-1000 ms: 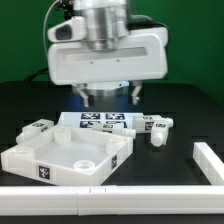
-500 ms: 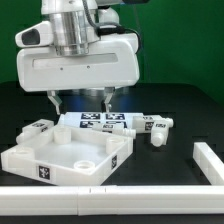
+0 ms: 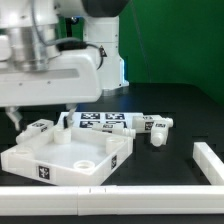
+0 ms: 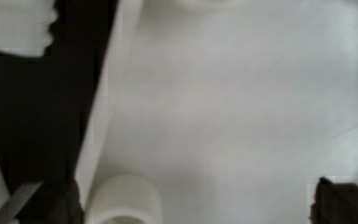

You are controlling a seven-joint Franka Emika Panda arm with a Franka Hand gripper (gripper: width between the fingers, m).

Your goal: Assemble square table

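The fingers [image 3: 70, 112] are spread wide and hold nothing. In the exterior view they hang below the arm's broad white hand housing [image 3: 50, 70], towards the exterior view's left, one tip on each side of a small tagged leg [image 3: 38, 127] and above it, clear of the counter [image 3: 170, 100].

The square table top [image 3: 75, 172] lies on the dark counter, hollow side up, at the front on the exterior view's left. Its raised walls and round corner sockets show, and a black-and-white tag sits on its near wall. The small leg lies just beyond its far left corner. Whether the two touch cannot be told.

Behind the top, the marker board [image 3: 100, 123] lies flat with its row of tags. On the exterior view's right of that board two more legs [image 3: 155, 126] and [image 3: 159, 138] lie close together on the counter, well apart from the fingers. A long white rail [image 3: 100, 203] runs along the front edge.

The wrist view is blurred. Pale plastic of the table top [image 4: 247, 100] fills most of it, with a strip of dark counter [image 4: 78, 100] beside it and one round socket [image 4: 126, 200] near a dark fingertip. Both fingers [image 4: 39, 203] show only at the frame's edge — far apart, with nothing gripped between them.
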